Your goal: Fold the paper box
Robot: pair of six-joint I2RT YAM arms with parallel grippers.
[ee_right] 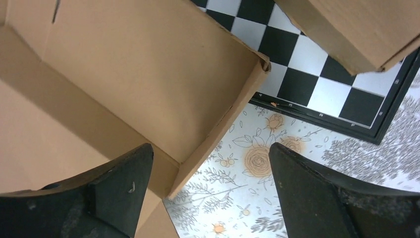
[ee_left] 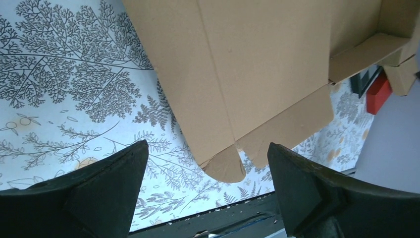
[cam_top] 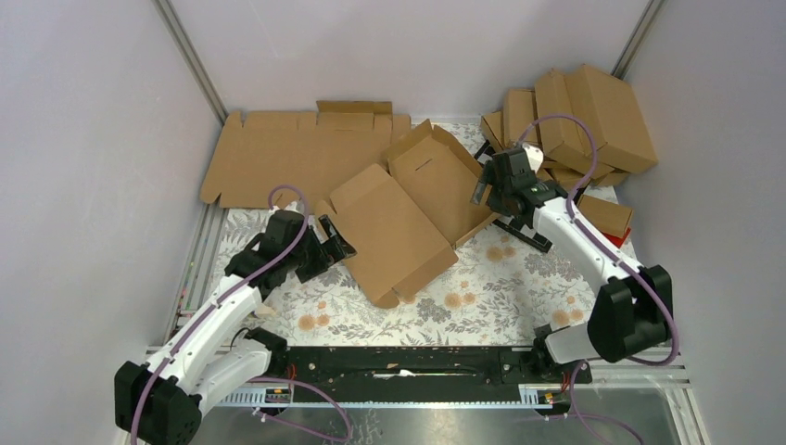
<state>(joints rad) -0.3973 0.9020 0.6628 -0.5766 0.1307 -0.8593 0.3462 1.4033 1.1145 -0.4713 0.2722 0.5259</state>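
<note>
Flanking the paper box (cam_top: pixel 408 222) mid-frame, left gripper (cam_top: pixel 335 243) and right gripper (cam_top: pixel 483 188) gape empty. Approach seems done; next, pinch its edges.

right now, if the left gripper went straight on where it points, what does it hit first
Probably the paper box: its rounded corner tab sits ahead between the fingers of the open left gripper. Depth is unclear, so the floral cloth beneath could come first.

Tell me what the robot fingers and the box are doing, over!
Left fingers open at paper box edge. Right fingers open at its raised wall. Box partly folded, not gripped. Checkered board close behind.
</note>
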